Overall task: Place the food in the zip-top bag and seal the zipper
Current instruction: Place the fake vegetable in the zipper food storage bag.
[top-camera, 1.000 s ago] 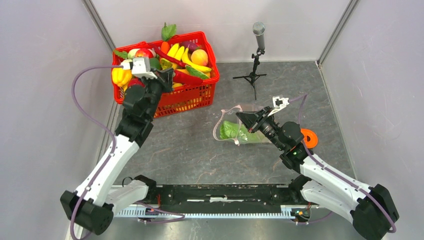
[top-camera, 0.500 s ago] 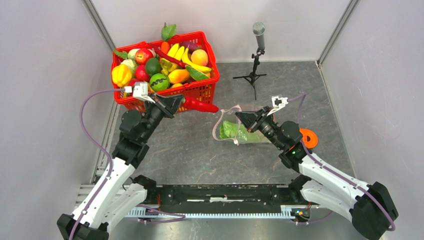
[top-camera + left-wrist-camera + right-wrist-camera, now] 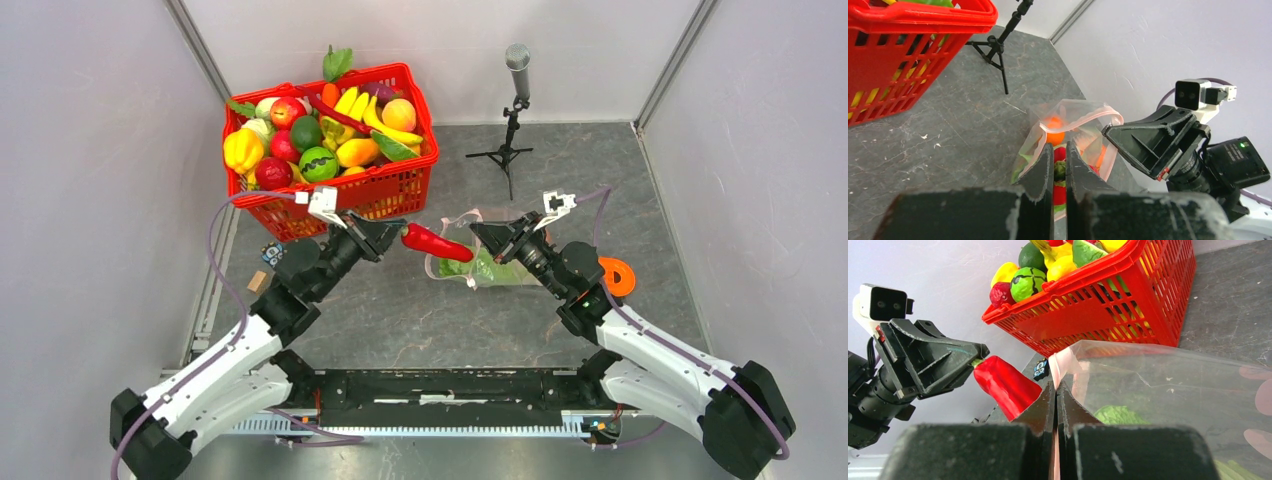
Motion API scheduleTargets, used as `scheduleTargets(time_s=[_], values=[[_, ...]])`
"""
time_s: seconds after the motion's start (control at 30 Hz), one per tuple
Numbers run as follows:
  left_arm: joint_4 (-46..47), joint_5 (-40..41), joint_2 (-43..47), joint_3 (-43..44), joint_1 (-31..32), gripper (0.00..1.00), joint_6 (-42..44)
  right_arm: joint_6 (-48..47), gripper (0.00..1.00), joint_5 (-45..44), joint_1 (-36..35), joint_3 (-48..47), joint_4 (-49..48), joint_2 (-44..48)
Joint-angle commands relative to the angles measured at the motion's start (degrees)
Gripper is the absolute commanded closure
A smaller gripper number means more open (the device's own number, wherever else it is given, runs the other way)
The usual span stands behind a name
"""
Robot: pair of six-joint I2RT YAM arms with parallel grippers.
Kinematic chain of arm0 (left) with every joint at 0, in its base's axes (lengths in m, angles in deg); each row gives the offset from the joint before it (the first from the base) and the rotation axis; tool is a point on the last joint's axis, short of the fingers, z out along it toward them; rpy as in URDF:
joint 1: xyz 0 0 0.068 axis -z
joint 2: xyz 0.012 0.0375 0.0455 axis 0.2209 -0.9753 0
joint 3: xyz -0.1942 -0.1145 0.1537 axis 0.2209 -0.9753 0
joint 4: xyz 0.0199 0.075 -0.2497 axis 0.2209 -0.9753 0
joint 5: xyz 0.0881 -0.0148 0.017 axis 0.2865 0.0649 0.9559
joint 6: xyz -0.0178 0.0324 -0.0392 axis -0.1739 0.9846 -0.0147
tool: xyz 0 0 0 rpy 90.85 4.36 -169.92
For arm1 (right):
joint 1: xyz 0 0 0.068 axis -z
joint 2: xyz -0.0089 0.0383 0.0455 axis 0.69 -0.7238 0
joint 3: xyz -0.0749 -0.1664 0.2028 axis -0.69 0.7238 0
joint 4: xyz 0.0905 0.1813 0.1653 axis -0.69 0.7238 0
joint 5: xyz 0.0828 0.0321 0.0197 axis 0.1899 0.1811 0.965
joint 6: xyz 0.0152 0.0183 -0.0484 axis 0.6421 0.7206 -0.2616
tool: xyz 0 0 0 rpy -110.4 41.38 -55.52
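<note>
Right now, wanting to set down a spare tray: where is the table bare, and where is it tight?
Bare: the table in front of the zip-top bag, down to the base rail; also between the microphone stand and the right wall. Tight: between the red basket and the bag, where the left gripper holds a red pepper and the right gripper pinches the bag's rim.

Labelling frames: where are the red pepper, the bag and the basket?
red pepper point(image 3: 437, 244), top view, middle of its body.
bag point(image 3: 1158, 375), right wrist view, clear side wall.
basket point(image 3: 400, 190), top view, front wall.
</note>
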Motion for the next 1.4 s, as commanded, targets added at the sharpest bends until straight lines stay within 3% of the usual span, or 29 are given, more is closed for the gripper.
scheduleTargets(time_s=[0.0, 0.37, 0.77, 0.8, 0.93, 1.0, 1.37], values=[[9.36, 11.63, -2.52, -1.58, 4.71, 0.98, -1.96, 0.41, 1.0, 0.3, -0.12, -1.55, -3.61, 0.28], [11.94, 29.63, -10.64, 1.17, 11.55, 0.98, -0.33, 0.47, 1.0, 0.57, -0.17, -1.76, -3.6, 0.81], [14.9, 29.81, -21.06, 7.98, 18.09, 0.98, 2.27, 0.24, 1.0, 0.94, -0.17, -2.58, -3.59, 0.22], [14.78, 28.64, -21.86, 8.64, 18.1, 0.93, 3.0, 0.13, 1.0, 0.82, -0.15, -2.54, -3.6, 0.33], [10.71, 20.61, -23.34, 10.72, 18.19, 0.49, 6.15, 0.05, 1.0, 0.29, -0.17, -2.36, -3.47, 0.73], [8.6, 16.58, -23.63, 11.3, 18.22, 0.35, 7.67, -0.02, 1.0, 0.09, -0.17, -2.23, -3.3, 1.06], [3.46, 17.78, -17.27, 10.28, 18.21, 0.27, 12.69, 0.32, 1.0, -1.62, -0.17, -0.55, -3.32, 2.72]])
